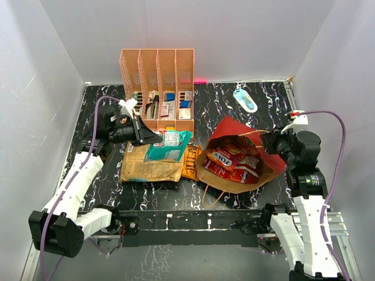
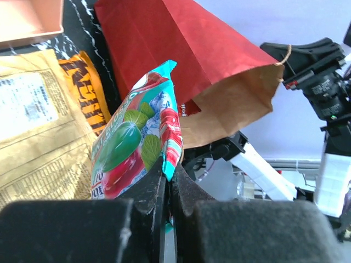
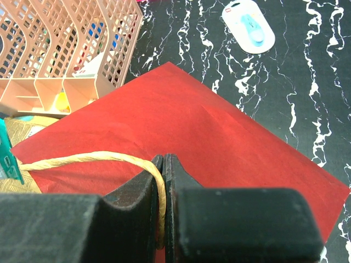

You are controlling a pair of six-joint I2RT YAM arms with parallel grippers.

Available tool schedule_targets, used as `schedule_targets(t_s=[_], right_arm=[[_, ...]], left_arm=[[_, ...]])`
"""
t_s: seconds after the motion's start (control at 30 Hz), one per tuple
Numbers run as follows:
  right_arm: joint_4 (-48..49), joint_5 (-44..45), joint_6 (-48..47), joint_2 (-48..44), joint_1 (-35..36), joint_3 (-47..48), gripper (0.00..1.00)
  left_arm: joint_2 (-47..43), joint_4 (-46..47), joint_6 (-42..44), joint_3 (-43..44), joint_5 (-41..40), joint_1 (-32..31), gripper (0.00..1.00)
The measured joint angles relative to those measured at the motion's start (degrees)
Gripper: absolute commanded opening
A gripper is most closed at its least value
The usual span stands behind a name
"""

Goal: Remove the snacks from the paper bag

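1 teal-white crinkly foil packet [image 2: 137, 142], centre-left, clamped in left claw [image 2: 167, 178]; right claw [image 3: 163, 164] pinching thin loop handle [image 3: 82, 159] of dark-red paper bag [image 1: 228, 126], centre-right, red foil packets [image 1: 234, 161] inside; risk: handle slips, mouth collapses over them.

The marbled table [image 1: 217, 102] bears organiser [image 1: 157, 88], paper bag [image 1: 233, 130], gold chip bag [image 1: 149, 170].

Left of the paper bag [image 1: 231, 130] lie packets [image 1: 149, 170]; more snacks [image 1: 231, 163] lie inside it. The organiser [image 1: 157, 70] stands behind the packets.
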Motion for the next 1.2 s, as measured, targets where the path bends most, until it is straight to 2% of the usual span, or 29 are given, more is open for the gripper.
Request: schedule_targets(t_s=[0.13, 0.3, 0.57, 0.67, 0.73, 0.87, 1.2], right_arm=[[0.17, -0.31, -0.02, 0.07, 0.00, -0.02, 0.08], [0.35, -0.46, 0.00, 0.20, 0.00, -0.02, 0.08], [0.37, -0.44, -0.02, 0.22, 0.00, -0.02, 0.08], [0.37, -0.44, 0.00, 0.22, 0.00, -0.02, 0.08], [0.37, -0.44, 0.00, 0.22, 0.00, -0.02, 0.08], [0.37, -0.46, 0.00, 0.22, 0.00, -0.07, 0.08], [0.39, -0.46, 0.00, 0.22, 0.00, -0.07, 0.08]], left_arm=[[-0.48, 3.23, -3.50, -2.78, 1.90, -0.09, 0.00], [7.34, 3.65, -5.42, -4.15, 1.05, -0.09, 0.00], [20.00, -1.79, 1.16, -2.69, -9.97, 0.26, 0.00], [23.65, -4.15, 3.85, -2.01, -15.37, 0.28, 0.03], [24.30, -5.16, 5.33, -1.99, -17.90, 0.28, 0.06], [24.28, -4.72, 7.39, -1.77, -20.74, 0.28, 0.06], [25.11, 0.72, 6.34, -2.47, -17.05, 0.28, 0.05]])
